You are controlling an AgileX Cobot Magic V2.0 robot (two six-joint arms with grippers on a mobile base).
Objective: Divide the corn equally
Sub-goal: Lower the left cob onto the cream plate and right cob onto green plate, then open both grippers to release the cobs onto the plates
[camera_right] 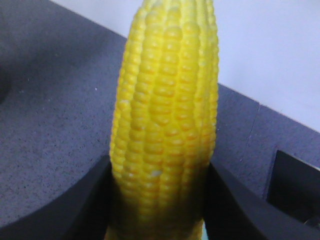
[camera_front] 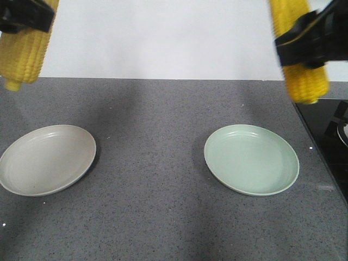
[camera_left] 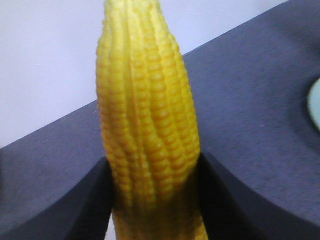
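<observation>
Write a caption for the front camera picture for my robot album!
Two grippers, left and right, each hold a corn cob above two empty plates.

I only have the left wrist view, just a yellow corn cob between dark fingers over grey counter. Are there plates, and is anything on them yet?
Observer: Two round plates, a beige plate on the left and a pale green plate on the right, both bare.
Operator: What's the other arm doing?
Observer: The right gripper is shut on a second yellow corn cob, held above the grey speckled counter.
Operator: And my cob?
Observer: Your left gripper holds the left corn cob high above the counter.
</observation>
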